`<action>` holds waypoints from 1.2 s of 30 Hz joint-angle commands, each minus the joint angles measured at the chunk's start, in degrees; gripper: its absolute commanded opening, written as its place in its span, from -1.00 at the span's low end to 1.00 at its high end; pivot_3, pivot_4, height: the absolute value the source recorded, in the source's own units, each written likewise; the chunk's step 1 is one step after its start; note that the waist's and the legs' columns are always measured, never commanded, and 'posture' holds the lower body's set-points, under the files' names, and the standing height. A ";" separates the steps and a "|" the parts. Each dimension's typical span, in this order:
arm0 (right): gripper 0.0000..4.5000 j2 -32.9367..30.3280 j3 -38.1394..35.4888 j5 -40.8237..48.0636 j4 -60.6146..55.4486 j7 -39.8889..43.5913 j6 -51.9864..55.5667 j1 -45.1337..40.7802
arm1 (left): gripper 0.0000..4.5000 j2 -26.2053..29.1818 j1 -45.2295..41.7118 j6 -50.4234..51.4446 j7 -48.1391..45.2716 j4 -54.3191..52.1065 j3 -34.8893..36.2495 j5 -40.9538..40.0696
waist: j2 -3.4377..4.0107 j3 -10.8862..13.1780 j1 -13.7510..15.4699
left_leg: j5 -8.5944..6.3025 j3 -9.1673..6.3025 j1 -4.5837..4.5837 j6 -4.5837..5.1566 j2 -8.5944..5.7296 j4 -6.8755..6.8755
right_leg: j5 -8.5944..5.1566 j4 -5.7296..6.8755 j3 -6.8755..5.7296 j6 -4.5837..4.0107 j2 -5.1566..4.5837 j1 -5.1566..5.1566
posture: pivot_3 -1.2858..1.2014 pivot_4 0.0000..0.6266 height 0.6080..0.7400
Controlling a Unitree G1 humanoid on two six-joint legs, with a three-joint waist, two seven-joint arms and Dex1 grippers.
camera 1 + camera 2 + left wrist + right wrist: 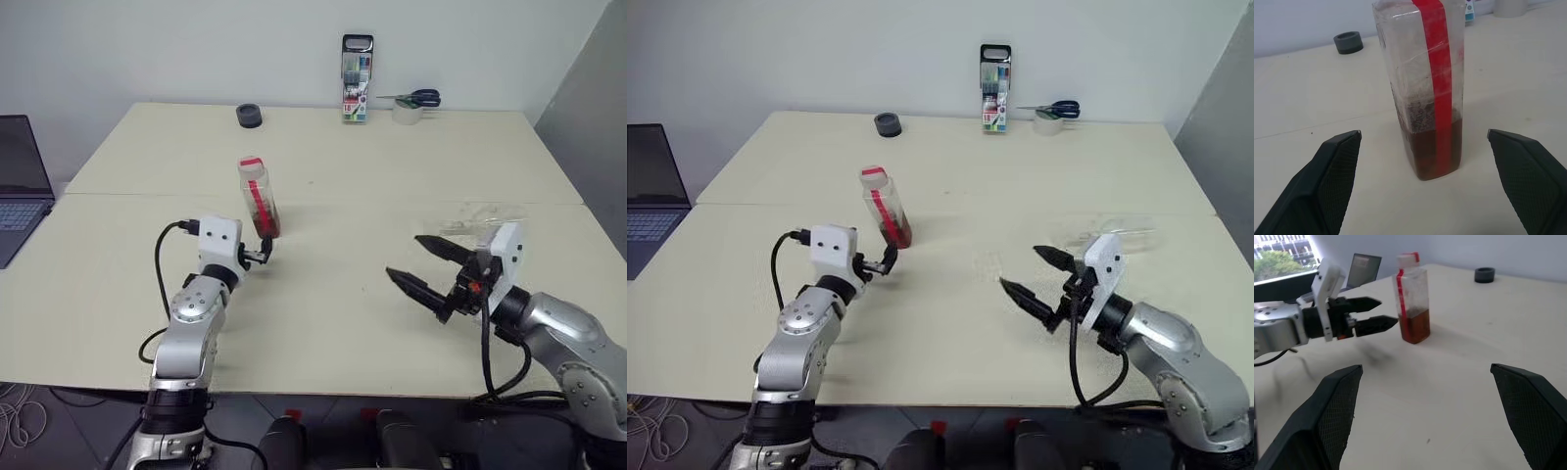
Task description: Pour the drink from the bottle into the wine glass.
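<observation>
Bottle [259, 199]: light, a third full of drink [1433, 152], thin plastic; best gripped mid-body.
Left end effector [261, 251]: spread wide, at the bottle's 6 o'clock.
Right end effector [419, 264]: wide, empty.

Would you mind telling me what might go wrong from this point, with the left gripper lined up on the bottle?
The left gripper is open, close to the bottle, which stands upright; a fingertip nudge might tip it before the jaws close.

The red cap is on, so nothing would pour until it is removed.

The wine glass is hard to make out behind the open right gripper; that arm could knock it.
</observation>
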 commanded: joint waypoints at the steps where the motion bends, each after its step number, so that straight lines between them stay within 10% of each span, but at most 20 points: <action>1: 1.00 -1.26 0.07 1.03 -1.66 1.66 -0.35 -0.64 | 0.96 -0.56 -1.83 -1.36 0.25 1.10 -1.19 0.93 | -0.01 0.00 0.00 | 0.00 0.00 0.00 0.00 0.01 0.00 | 0.00 0.00 0.00 0.00 0.00 0.00 | 0.03 -0.52 1.00; 36: 1.00 -2.47 3.71 5.03 4.85 6.18 3.03 -18.22 | 0.96 -4.81 -20.48 -5.60 8.74 17.55 1.28 1.82 | -0.31 0.19 0.09 | 0.01 -0.03 -0.06 -0.01 -0.02 0.03 | 0.00 -0.02 -0.03 0.01 -0.02 -0.03 | 0.03 -0.52 1.00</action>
